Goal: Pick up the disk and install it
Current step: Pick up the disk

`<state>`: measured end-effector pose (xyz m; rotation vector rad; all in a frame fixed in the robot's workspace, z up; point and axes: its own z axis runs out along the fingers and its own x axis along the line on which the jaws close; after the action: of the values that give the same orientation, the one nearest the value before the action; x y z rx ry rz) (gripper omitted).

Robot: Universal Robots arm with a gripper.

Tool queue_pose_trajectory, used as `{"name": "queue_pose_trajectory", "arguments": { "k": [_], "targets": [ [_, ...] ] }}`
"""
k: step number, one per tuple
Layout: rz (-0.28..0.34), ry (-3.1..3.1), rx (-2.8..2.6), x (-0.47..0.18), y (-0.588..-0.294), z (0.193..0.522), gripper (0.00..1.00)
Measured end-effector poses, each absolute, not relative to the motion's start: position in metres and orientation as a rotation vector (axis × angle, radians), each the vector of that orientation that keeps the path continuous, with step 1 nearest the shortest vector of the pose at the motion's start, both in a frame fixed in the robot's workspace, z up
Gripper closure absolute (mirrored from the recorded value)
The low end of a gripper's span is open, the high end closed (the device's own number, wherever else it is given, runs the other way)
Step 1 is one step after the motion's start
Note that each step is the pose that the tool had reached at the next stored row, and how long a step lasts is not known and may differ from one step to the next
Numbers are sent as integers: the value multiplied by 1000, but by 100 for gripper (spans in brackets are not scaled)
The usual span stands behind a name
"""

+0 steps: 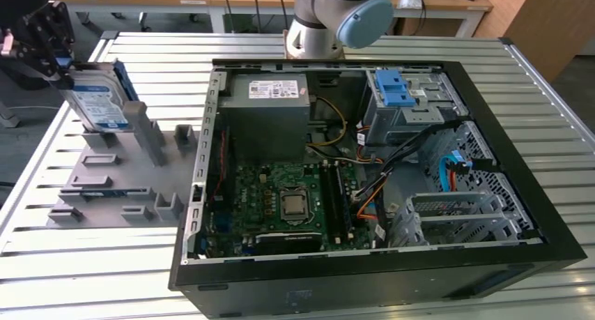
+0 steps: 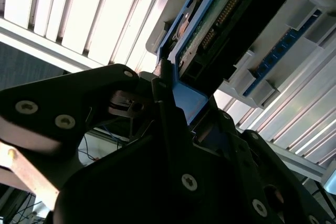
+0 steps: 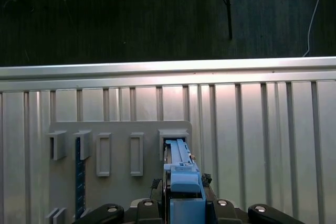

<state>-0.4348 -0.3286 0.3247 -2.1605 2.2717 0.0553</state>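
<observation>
Nearly upright disk (image 1: 99,105), hand (image 1: 56,65) gripping top end

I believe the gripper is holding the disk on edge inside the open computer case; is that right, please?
Not quite: the gripper holds the disk on edge at the grey rack, outside the computer case, on the exterior view's left, as the exterior view shows.
</observation>
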Motion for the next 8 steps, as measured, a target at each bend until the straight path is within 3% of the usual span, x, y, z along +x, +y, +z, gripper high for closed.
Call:
{"name": "queue_pose_trajectory", "arguments": {
  "k": [8],
  "targets": [
    [55, 2272, -2160, -435, -329, 329, 63]
  ]
}}
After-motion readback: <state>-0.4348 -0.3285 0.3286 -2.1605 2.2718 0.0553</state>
